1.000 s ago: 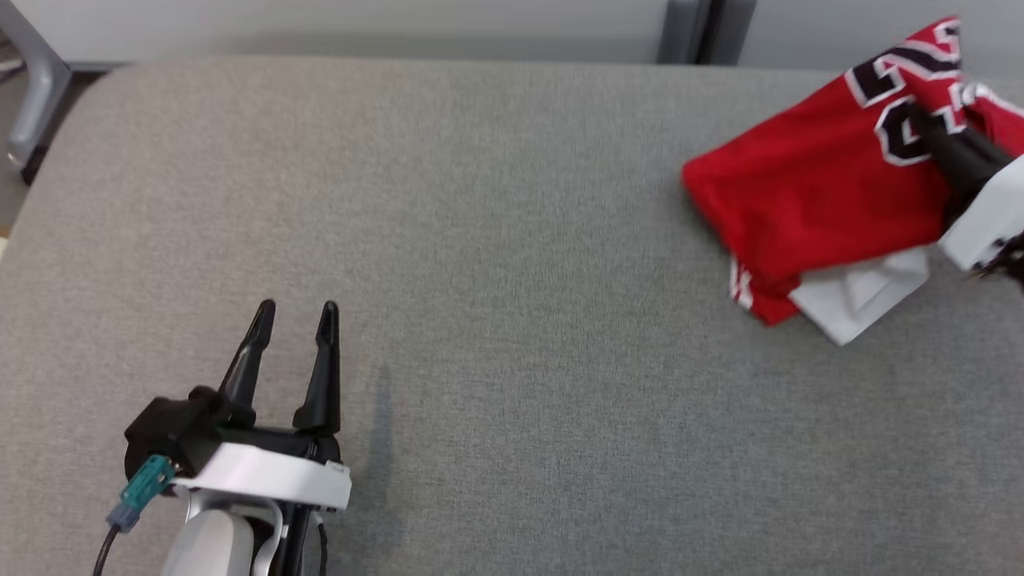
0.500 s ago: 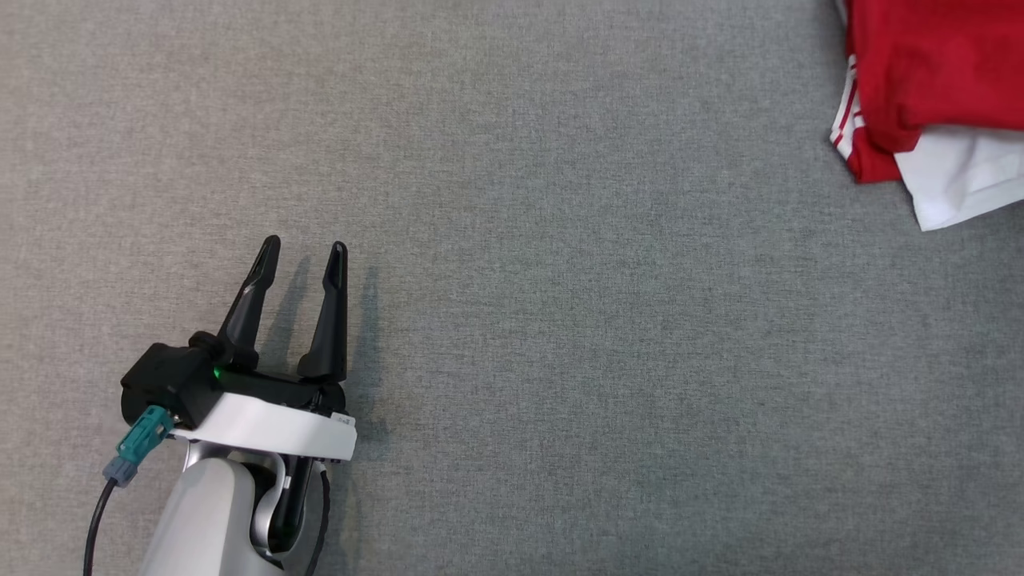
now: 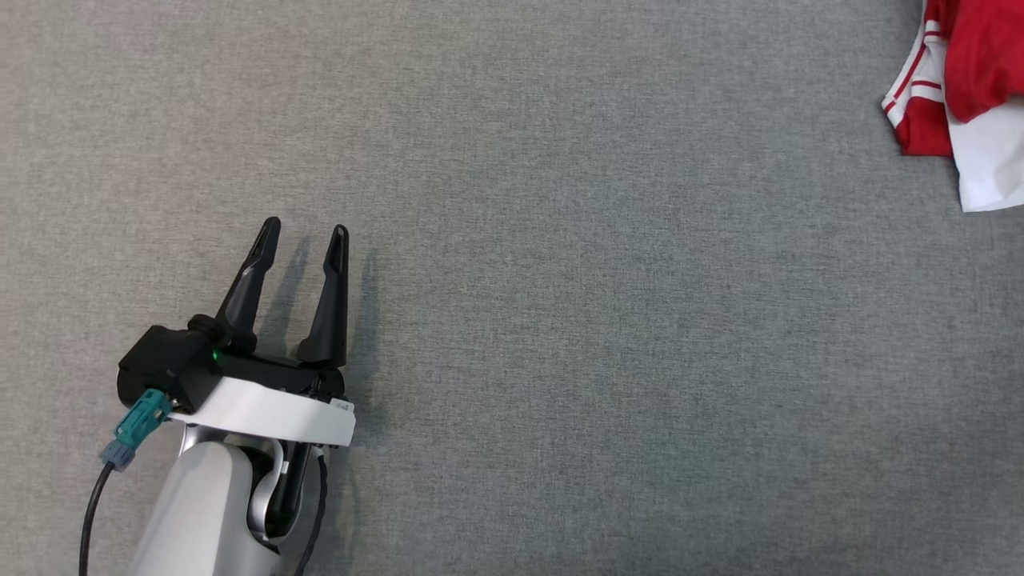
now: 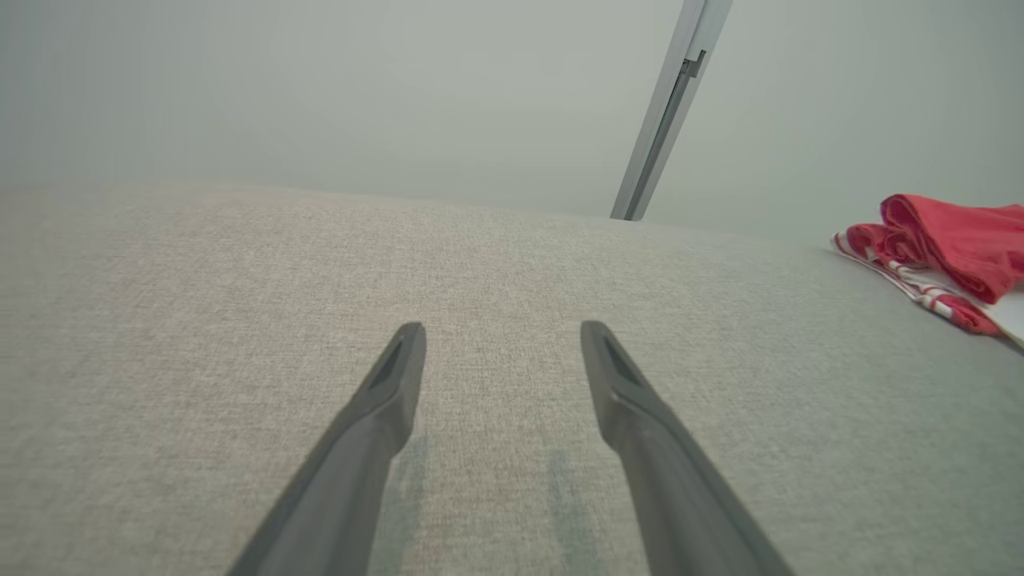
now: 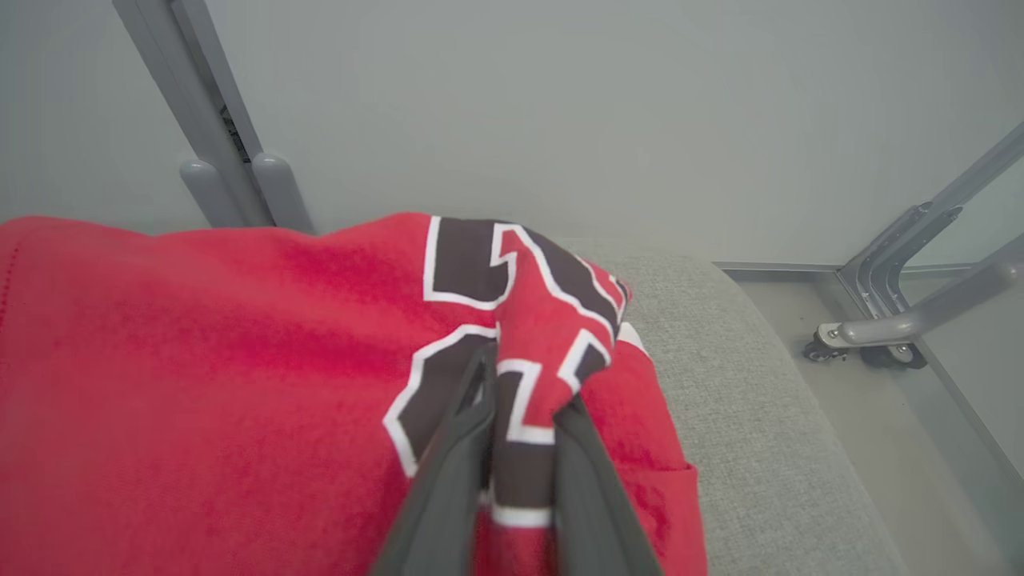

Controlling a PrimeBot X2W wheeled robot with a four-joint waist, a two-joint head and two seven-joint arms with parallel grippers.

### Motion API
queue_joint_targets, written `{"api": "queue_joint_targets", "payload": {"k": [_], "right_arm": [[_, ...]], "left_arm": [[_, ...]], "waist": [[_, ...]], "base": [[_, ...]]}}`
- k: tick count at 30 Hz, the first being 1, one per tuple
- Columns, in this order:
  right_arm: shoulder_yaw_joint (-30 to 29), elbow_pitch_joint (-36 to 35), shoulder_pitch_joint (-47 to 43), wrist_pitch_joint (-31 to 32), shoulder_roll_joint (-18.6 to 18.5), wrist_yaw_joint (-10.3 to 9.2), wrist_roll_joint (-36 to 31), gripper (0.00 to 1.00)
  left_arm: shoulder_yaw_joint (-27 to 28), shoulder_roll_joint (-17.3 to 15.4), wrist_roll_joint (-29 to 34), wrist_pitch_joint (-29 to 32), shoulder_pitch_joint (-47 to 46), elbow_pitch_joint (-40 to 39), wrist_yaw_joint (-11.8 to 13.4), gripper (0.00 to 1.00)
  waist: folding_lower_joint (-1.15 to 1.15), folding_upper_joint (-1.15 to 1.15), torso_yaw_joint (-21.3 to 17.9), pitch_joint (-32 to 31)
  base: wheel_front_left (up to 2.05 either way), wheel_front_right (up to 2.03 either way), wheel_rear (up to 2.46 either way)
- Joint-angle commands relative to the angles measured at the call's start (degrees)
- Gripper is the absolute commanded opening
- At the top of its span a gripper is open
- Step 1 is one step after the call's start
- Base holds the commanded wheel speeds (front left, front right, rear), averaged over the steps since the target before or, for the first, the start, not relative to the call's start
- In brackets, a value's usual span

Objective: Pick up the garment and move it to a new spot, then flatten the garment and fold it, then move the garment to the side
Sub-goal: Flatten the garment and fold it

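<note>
Left pincer (image 3: 306, 226): fingers apart, nothing between them. It sits low over the bare desk (image 3: 560, 320) at the lower left of the head view, tips pointing away from me, well apart from the garment.

Right pincer (image 5: 528, 378): fingers nearly together, clamped on a raised ridge of the garment (image 5: 200, 360). The cloth is red with black numerals (image 5: 464, 264) edged in white, print side up. The ridge runs along my fingers, away from the wrist, and stands above the rest of the cloth.

Garment location: on the desk near its right end. The right wrist view shows the desk edge just past it, then floor and a grey frame with a caster (image 5: 824, 350).

Orientation: in the right wrist view the bulk spreads to that view's left from the pinch, so the long axis looks crosswise to my fingers. The frame cuts off the outline, so I can't tell the full extent.

The head view catches just one corner, at the upper right: a red-and-white striped hem (image 3: 912, 76) facing left, with a white panel (image 3: 988, 164) below the red.

The left wrist view has it as a low heap at the right edge, striped hem along the near side.
</note>
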State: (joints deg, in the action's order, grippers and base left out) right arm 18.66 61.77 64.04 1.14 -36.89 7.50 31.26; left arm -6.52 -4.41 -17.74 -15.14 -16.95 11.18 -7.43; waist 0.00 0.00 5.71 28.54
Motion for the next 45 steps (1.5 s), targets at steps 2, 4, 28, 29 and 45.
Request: {"api": "queue_joint_targets", "payload": {"k": [2,4,28,29,45], "right_arm": [[-1.09,3.91,1.15,-1.62,0.99,0.00,-1.85,1.00],[-1.37,7.42,1.87,-3.41,1.40,0.00,-4.24,1.00],[-12.27,-19.25,-24.61,-16.30,14.84,0.00,-14.18,1.00],[-12.71,-21.74,-27.30,-16.29,15.29,0.00,-13.84,1.00],[-20.01,-48.48,-56.81,-16.25,24.05,0.00,-11.48,1.00]], "left_arm": [[0.19,-0.30,-0.23,-0.09,-0.75,0.19,-0.07,1.00],[0.48,-0.21,-0.19,-0.09,-0.24,0.45,-0.07,1.00],[11.08,0.70,-2.24,-0.08,14.86,-4.23,-0.07,1.00],[11.16,0.69,-2.52,-0.08,15.50,-4.46,-0.07,1.00],[12.83,1.01,-0.26,-0.09,21.95,-6.46,0.01,1.00]], "waist": [[0.00,0.00,0.43,-0.61],[0.00,0.00,0.57,-1.63],[0.00,0.00,-5.49,-25.62],[0.00,0.00,-5.57,-26.14],[0.00,0.00,-6.27,-29.17]], "base": [[0.00,0.00,0.00],[0.00,0.00,0.00],[0.00,0.00,0.00],[0.00,0.00,0.00],[0.00,0.00,0.00]]}}
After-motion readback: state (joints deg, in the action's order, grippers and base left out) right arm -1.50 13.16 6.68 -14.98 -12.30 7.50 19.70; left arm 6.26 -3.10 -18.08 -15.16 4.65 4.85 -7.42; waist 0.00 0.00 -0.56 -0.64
